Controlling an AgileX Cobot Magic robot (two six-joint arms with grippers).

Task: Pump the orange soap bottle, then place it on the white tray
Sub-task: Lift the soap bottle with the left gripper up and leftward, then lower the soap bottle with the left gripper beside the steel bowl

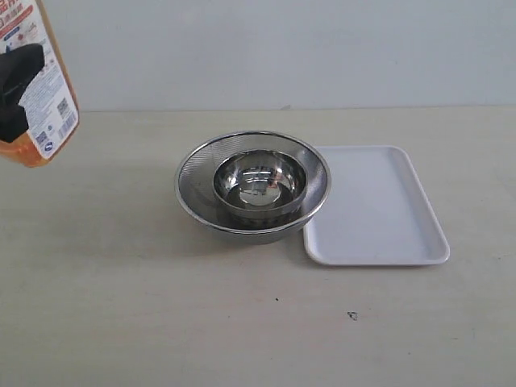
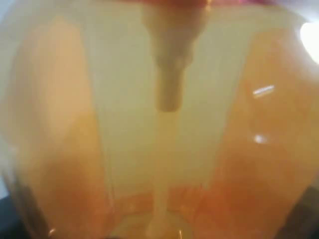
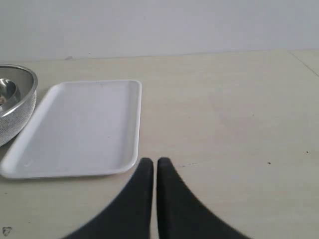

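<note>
Our left gripper (image 1: 18,71) grips the orange soap bottle (image 1: 50,101) aloft. The right gripper (image 3: 150,167), closed and empty, should press the pump, we think, before the white tray (image 1: 379,210).

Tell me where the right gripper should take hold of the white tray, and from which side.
Pinch the low raised rim of the white tray on its long edge away from the steel mesh bowl, coming from the right. It lies flat, so only the rim offers a hold, and the bowl crowds the opposite edge. The right gripper is shut and must open first.
</note>
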